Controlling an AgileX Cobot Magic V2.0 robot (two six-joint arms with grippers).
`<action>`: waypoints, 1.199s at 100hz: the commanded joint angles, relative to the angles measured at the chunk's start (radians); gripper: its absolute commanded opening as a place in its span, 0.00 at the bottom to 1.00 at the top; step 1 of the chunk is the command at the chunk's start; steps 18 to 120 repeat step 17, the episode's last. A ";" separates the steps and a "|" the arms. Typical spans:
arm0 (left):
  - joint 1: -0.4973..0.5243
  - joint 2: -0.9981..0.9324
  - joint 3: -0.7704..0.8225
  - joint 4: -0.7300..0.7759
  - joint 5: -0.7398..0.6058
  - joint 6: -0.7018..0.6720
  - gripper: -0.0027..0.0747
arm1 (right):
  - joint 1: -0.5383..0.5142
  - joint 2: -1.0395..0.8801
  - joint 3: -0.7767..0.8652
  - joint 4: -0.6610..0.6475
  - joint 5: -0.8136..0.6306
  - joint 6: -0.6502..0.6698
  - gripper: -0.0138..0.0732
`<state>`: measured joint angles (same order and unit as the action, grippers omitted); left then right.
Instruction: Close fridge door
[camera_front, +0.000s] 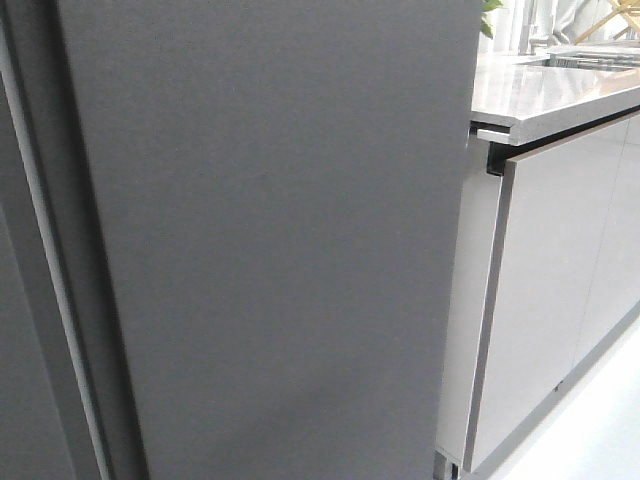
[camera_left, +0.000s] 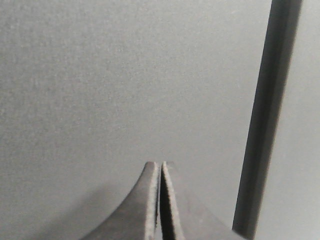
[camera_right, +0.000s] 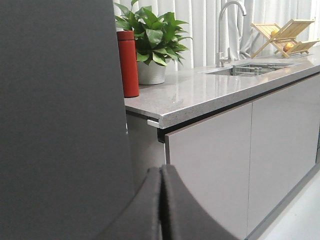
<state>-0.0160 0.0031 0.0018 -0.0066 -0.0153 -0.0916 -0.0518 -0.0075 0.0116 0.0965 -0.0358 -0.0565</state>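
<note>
The fridge door (camera_front: 280, 240), a matte dark grey panel, fills most of the front view. A light grey gasket strip (camera_front: 50, 270) runs down its left side. No gripper shows in the front view. My left gripper (camera_left: 160, 165) is shut and empty, its tips pointing close at a flat grey panel face (camera_left: 125, 80). A dark vertical gap (camera_left: 265, 120) lies to one side of it. My right gripper (camera_right: 161, 171) is shut and empty, beside the edge of the dark panel (camera_right: 60, 120). I cannot tell whether either gripper touches the panel.
A second dark grey panel (camera_front: 18, 390) lies at the far left. Glossy light grey cabinet fronts (camera_front: 560, 290) stand on the right under a grey countertop (camera_right: 210, 95). The countertop holds a red bottle (camera_right: 129, 62), a potted plant (camera_right: 151, 40), a sink with tap (camera_right: 227, 30) and a wooden rack (camera_right: 287, 32).
</note>
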 joint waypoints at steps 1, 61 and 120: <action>-0.008 0.019 0.028 -0.002 -0.077 -0.004 0.01 | -0.006 -0.013 0.011 -0.010 -0.068 -0.002 0.07; -0.008 0.019 0.028 -0.002 -0.077 -0.004 0.01 | -0.006 -0.013 0.011 -0.010 -0.068 -0.002 0.07; -0.008 0.019 0.028 -0.002 -0.077 -0.004 0.01 | -0.006 -0.013 0.011 -0.010 -0.068 -0.002 0.07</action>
